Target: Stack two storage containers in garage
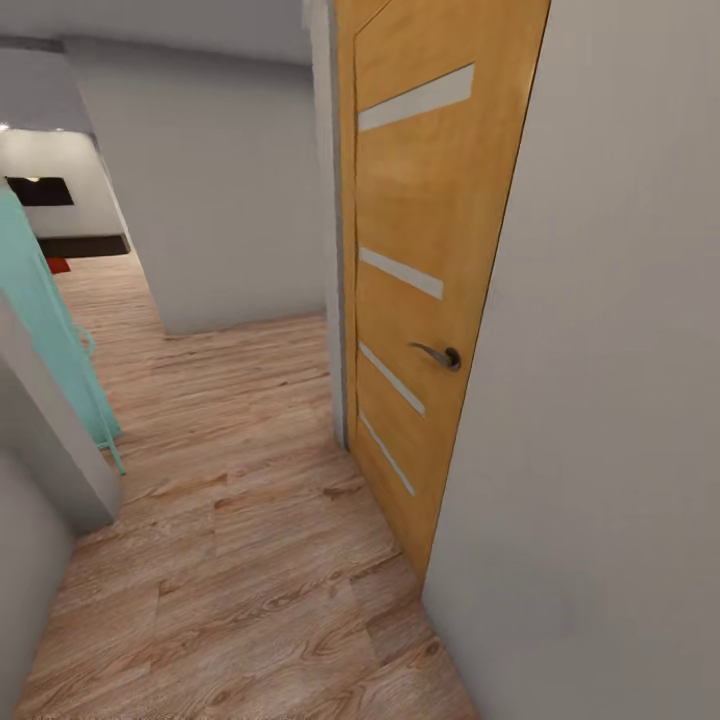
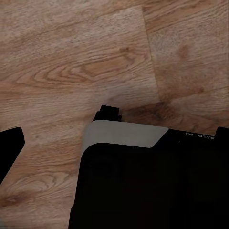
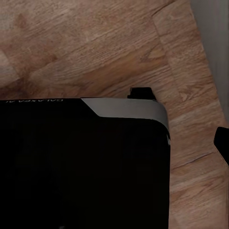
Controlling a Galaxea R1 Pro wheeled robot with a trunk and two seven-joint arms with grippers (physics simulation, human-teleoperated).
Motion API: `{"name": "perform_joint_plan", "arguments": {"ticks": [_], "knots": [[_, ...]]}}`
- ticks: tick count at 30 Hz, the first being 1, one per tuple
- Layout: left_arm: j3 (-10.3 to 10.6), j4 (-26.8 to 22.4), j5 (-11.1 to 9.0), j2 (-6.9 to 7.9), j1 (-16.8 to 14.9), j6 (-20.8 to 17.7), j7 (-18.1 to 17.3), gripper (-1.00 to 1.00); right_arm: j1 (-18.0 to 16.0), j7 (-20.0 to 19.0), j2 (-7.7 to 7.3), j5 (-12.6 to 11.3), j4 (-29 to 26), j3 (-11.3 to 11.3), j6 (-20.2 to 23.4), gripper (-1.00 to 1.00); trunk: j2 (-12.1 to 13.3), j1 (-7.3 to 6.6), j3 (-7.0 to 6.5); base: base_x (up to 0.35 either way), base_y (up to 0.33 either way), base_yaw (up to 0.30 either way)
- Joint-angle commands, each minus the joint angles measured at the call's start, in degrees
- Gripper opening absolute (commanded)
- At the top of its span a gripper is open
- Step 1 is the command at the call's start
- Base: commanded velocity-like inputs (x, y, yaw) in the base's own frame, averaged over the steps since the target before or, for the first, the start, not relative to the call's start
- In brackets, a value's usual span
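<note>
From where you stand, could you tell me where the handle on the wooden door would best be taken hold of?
Probably on the lever's long bar, near its free end. The door handle is a slim metal lever on the orange wooden door, running sideways from a round boss by the door's edge. A tool would likely come straight at the door's face, closing from above and below the bar.

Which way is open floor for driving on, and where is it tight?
Open wood floor runs ahead between the grey wall corner and the tall teal panel, toward the far room. Tight on the right: the closed wooden door and white wall stand close.
</note>
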State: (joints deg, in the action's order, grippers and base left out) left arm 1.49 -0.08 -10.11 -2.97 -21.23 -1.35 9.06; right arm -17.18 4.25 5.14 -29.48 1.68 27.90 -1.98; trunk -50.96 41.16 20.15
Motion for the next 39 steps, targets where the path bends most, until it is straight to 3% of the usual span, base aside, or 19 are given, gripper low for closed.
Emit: {"name": "perform_joint_plan", "arguments": {"ticks": [1,22,27,39], "knots": [[0.2,0.0,-0.4,-0.02,0.0,-0.1,0.2,1.0,-0.1,0.0,0.04,-0.5,0.2,0.5,-0.2,1.0,0.0,0.0,0.06,0.001,0.0,0.3],[0.2,0.0,-0.4,-0.02,0.0,-0.1,0.2,1.0,0.0,0.0,-0.05,-0.5,0.2,0.5,-0.3,1.0,0.0,0.0,0.06,0.006,0.0,0.3],[0.2,0.0,-0.4,0.01,0.0,-0.2,0.2,1.0,0.0,0.0,-0.16,-0.5,0.2,0.4,-0.4,1.0,0.0,0.0,0.06,0.263,0.0,0.216],[0.2,0.0,-0.4,0.06,0.0,-0.1,0.2,1.0,0.0,-0.1,-0.39,-0.5,0.2,0.5,-0.4,1.0,0.0,0.0,0.06,0.32,0.0,0.013]]}}
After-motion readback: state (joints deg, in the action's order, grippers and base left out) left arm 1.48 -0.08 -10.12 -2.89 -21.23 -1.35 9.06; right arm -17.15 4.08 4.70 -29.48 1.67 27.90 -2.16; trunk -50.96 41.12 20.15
